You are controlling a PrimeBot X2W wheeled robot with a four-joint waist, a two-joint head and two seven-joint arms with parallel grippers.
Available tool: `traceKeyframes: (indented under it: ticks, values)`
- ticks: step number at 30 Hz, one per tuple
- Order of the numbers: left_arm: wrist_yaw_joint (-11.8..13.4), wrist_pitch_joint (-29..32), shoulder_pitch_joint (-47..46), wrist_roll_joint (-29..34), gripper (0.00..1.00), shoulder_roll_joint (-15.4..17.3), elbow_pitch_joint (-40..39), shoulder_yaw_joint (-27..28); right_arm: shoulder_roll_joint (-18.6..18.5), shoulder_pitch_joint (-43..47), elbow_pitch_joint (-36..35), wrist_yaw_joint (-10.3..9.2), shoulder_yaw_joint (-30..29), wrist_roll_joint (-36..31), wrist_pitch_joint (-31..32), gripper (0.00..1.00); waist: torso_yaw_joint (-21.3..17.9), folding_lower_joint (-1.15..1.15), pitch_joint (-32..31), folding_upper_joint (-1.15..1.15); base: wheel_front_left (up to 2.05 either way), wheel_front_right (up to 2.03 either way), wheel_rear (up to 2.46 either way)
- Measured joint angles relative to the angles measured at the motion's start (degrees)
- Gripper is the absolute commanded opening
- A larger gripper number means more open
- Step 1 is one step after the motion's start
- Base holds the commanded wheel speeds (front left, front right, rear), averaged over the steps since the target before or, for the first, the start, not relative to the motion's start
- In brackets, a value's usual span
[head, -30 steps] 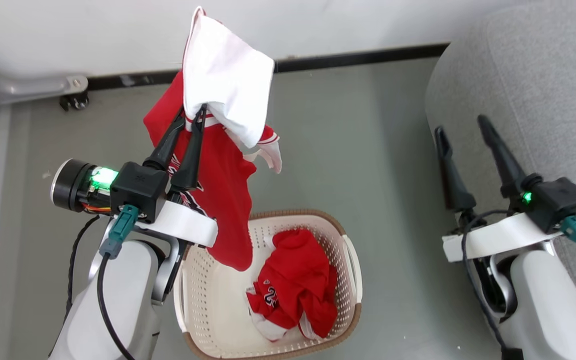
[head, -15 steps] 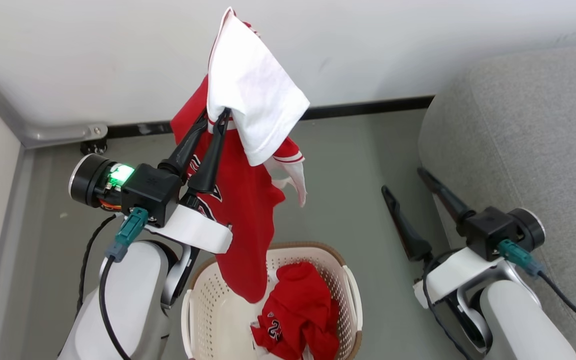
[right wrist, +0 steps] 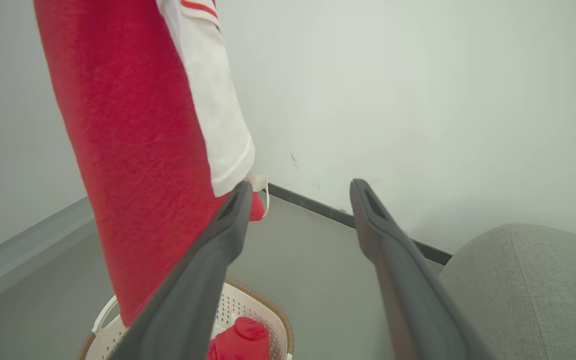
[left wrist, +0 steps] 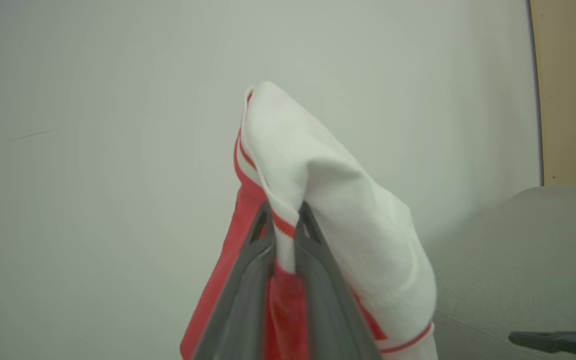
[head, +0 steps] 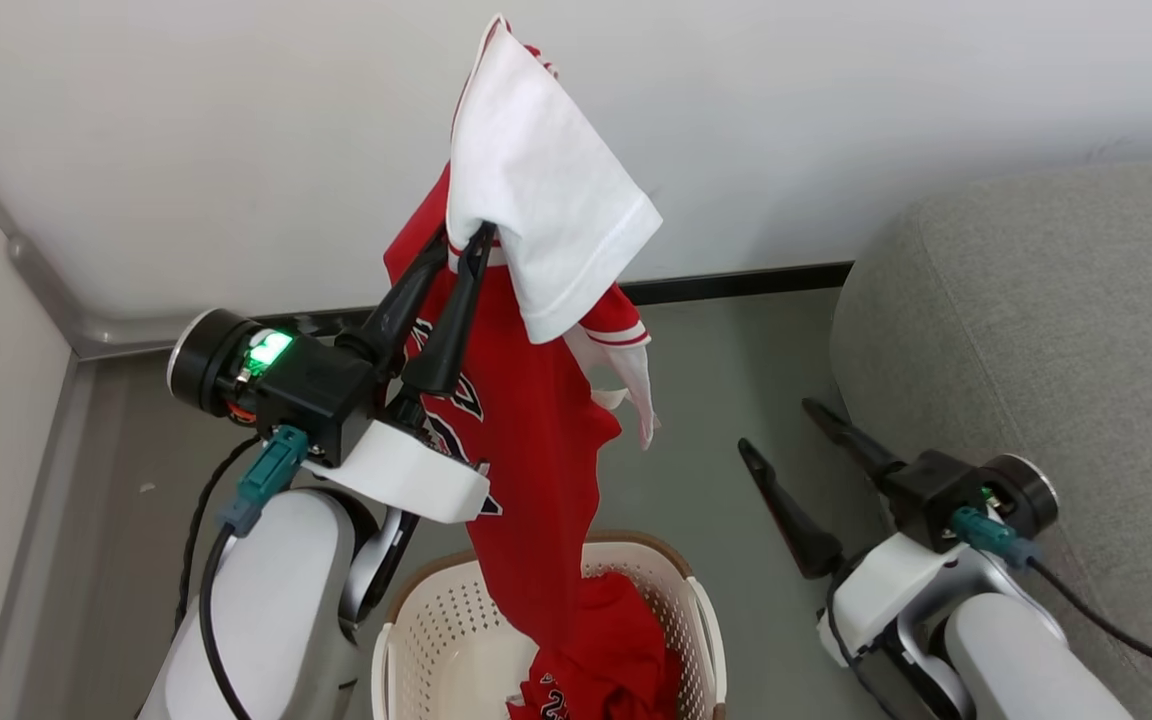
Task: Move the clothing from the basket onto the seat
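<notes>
**A:** What was logged nearest the robot?

**B:** The basket (head: 428, 650) was noted at the bottom of the head view, on the floor (head: 726, 400) between the two arms. A crumpled red garment (head: 626, 650) with white lettering was recorded inside it.

**A:** And the left gripper (head: 463, 238)?

**B:** It was found clamped on a red jersey (head: 526, 450), with the fingers pinched nearly together on a red-striped white hem. The jersey was held raised, and its lower end hung over the basket's mouth. Contact with the garment below could not be judged. A white panel (head: 546, 190) was draped over the fingertips.

**A:** The right gripper (head: 778, 427)?

**B:** Its fingers were recorded spread wide with nothing between them. It was placed right of the basket, just beside the grey seat (head: 1046, 330).

**A:** Farther back?

**B:** A dark skirting strip (head: 746, 282) and a pale wall (head: 236, 150) were noted behind the jersey.
</notes>
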Motion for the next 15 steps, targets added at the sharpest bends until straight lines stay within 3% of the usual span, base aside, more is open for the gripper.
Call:
traceKeyframes:
  ticks: [15]
  values:
    - [-1.48,-0.29,2.05,-1.93,0.00,-0.73,-0.60,-3.04,-0.56,-5.10,2.30,0.00,10.93,-0.21,0.57,1.00,0.88,0.00,-2.76,0.00,0.00,0.00,0.00]
